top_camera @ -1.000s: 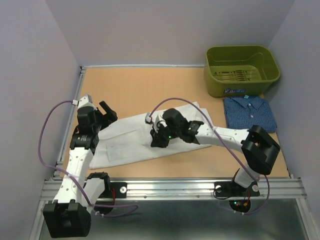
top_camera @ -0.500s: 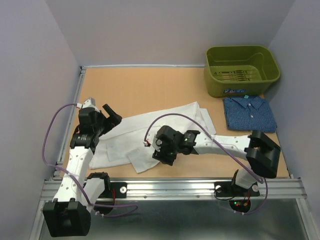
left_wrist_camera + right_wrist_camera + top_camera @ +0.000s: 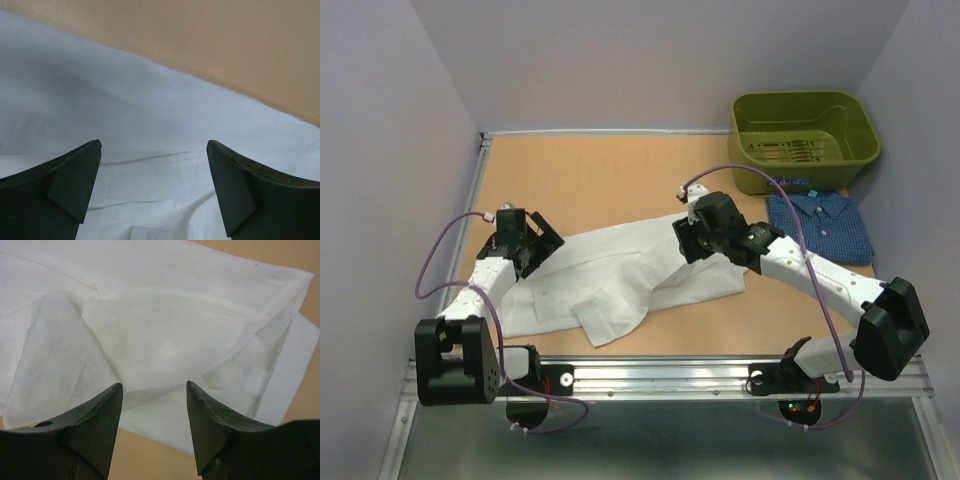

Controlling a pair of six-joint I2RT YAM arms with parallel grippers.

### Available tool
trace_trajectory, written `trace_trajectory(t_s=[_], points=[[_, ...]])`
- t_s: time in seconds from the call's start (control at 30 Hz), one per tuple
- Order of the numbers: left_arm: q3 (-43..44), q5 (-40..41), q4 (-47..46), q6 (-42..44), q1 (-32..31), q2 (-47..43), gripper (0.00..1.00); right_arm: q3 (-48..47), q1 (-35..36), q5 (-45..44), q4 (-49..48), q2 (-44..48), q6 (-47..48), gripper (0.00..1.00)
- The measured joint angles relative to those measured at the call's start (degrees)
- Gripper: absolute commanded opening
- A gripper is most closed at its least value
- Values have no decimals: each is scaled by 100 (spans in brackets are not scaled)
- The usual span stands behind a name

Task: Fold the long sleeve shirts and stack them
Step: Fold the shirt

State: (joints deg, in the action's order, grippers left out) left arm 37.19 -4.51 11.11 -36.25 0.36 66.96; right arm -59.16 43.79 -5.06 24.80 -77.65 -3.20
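- The right gripper (image 3: 688, 238) is being shown withdrawn from the near middle of the plain white collared cloth shirt (image 3: 620, 275), where it was half a second ago. It is now being held over the shirt's far right end.
- Its jaws are being held moderately apart with nothing between them. In the right wrist view rumpled white cloth and some of the tan table are being seen below them.
- A flap of the white shirt is being left doubled over toward the near edge of the tan wooden table (image 3: 610, 180). One fold is therefore being judged as laid, though loosely and with wrinkles.
- The left gripper (image 3: 538, 240) is being brought slightly farther over the shirt's left end, and its arm is being swung into a new pose. Its jaws are being held wide and empty above the cloth; whether the cloth is being touched cannot be told.
- The white shirt is being left lying slantwise across the middle of the table, from near left to far right.
- The dark blue, finely patterned collared shirt (image 3: 820, 228) is being kept folded at the table's right side, just in front of the olive-green plastic bin (image 3: 760, 175) and apart from the white shirt.
- The folding of the white shirt is being judged as only begun. Further folds are being awaited, and so is the stacking with the blue shirt.
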Motion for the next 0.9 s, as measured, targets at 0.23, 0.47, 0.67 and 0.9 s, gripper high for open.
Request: trace_trajectory(t_s=[0.23, 0.47, 0.67, 0.9], points=[[210, 177, -208, -92, 0, 1038, 98, 592, -1104, -85, -654, -382, -1003, 59], [981, 280, -409, -109, 0, 2107, 98, 1178, -1834, 107, -1526, -1025, -1626, 59], [1663, 396, -511, -109, 0, 2806, 98, 1163, -2208, 404, -2435, -1633, -1917, 59], [2865, 474, -570, 48, -4, 3816, 98, 640, -2610, 610, -3023, -2304, -2063, 59]])
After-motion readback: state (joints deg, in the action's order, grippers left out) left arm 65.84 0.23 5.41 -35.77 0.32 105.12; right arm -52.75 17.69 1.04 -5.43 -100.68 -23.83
